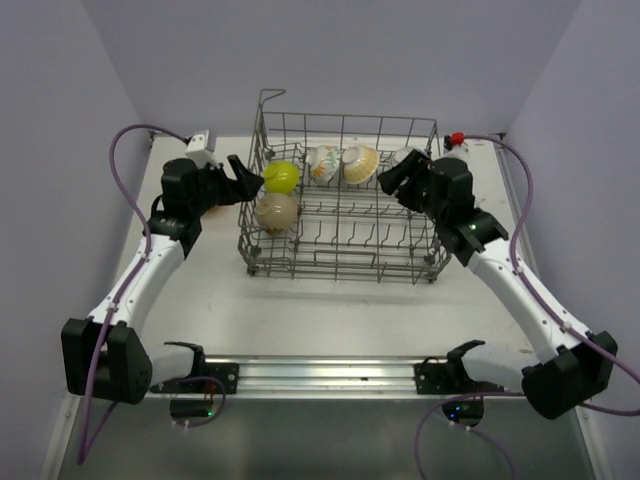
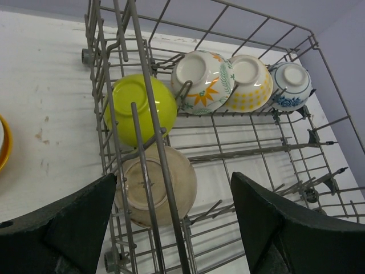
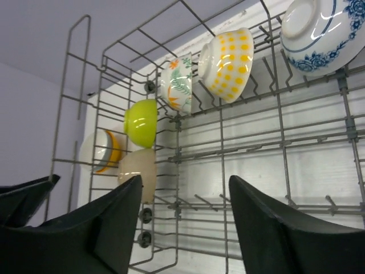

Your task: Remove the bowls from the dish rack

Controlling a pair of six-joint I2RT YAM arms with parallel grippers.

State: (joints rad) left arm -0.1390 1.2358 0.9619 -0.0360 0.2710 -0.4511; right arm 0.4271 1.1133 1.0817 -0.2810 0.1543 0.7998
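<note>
hovering open-jawed at either end of a loaded dish rack (image 1: 340, 250)
the grey wire rack, a grid of thin upright tines, stands mid-table (image 1: 300, 320) and holds five glossy round bowls tipped on edge: a lime-yellow bowl (image 2: 140, 108) and a beige bowl (image 2: 157, 182) at its left end, and a floral bowl (image 2: 202, 81), a yellow-dotted bowl (image 2: 248, 83) and a blue-patterned bowl (image 2: 291, 85) along the back row. an orange-yellow bowl (image 3: 114, 155) sits outside the left wall. the left gripper (image 1: 245, 180) and the right gripper (image 1: 395, 178) are both spread wide, holding nothing.
</note>
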